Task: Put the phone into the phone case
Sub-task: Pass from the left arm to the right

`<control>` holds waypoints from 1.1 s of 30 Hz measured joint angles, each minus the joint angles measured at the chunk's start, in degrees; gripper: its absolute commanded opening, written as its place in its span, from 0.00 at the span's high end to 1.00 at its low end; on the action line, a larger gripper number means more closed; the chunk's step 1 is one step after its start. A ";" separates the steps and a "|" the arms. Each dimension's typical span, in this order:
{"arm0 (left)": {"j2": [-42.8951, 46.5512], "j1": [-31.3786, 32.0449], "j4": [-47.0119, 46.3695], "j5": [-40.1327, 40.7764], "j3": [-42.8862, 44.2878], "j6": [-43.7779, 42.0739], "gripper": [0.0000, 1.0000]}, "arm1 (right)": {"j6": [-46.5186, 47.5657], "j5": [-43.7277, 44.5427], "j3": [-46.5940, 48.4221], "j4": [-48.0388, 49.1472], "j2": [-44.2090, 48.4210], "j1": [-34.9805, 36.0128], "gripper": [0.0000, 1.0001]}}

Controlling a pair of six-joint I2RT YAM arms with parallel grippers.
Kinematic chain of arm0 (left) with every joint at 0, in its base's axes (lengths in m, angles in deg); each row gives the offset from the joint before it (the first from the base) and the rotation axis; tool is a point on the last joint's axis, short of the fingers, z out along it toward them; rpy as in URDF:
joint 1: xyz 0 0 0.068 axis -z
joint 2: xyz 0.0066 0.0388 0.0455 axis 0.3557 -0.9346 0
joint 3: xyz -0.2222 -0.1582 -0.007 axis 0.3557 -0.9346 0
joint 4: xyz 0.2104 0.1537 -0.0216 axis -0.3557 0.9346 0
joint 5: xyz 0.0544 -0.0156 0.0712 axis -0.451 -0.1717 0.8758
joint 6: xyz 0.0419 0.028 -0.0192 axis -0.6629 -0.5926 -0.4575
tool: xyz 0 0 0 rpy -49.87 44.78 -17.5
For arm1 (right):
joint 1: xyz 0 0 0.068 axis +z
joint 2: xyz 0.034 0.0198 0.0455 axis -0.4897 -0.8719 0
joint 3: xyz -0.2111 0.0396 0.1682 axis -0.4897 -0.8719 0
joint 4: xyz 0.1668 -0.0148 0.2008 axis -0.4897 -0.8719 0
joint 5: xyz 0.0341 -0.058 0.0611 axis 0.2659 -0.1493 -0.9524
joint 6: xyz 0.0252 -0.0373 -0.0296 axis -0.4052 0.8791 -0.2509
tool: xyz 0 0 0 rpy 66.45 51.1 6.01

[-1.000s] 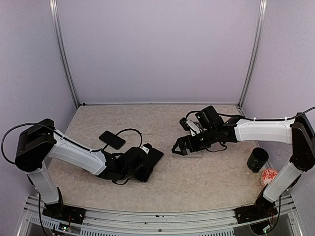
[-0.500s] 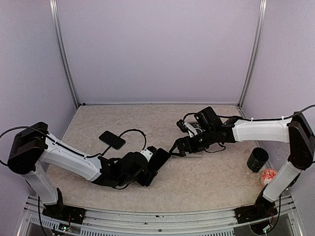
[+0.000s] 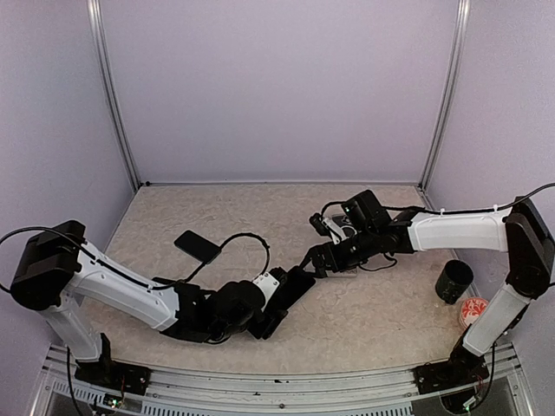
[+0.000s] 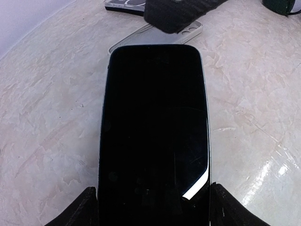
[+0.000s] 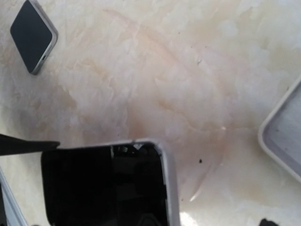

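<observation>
A black phone (image 4: 153, 122) is clamped by its long edges between my left gripper's (image 4: 153, 208) fingers (image 4: 84, 209). It is held just above the table with its far end pointing at the phone case (image 4: 190, 32). Seen from above, the phone (image 3: 295, 288) sticks out of the left gripper (image 3: 276, 302) toward the pale case (image 3: 345, 269). My right gripper (image 3: 315, 257) is open over the case's near end, and its dark finger hides part of the case. In the right wrist view the phone's silver-rimmed corner (image 5: 141, 179) is at the bottom and the case's corner (image 5: 282, 141) is at the right edge.
A second black phone (image 3: 197, 246) (image 5: 33, 35) lies flat at left centre with a black cable looping beside it. A dark cup (image 3: 453, 280) and a red-and-white round item (image 3: 473, 309) stand at the right. A black-and-white object (image 4: 124, 4) lies just beyond the case.
My left arm has lifted the phone and carried it to the right, up to the case. The right gripper has stayed open over the case and barely shifted.
</observation>
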 measured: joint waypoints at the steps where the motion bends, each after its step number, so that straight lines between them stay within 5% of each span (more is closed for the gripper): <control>1: 0.07 0.26 -0.33 0.11 -0.11 -0.26 0.87 | 0.00 -0.24 -0.13 0.09 -0.09 0.00 0.01; 14: 2.29 4.04 -5.14 3.10 -2.19 -4.48 0.87 | -0.22 -6.29 -1.46 1.81 -1.11 -0.02 0.11; 33: 2.29 5.22 -6.80 5.07 -2.29 -6.01 0.87 | -3.17 -18.69 -3.08 6.38 -2.71 -0.02 0.54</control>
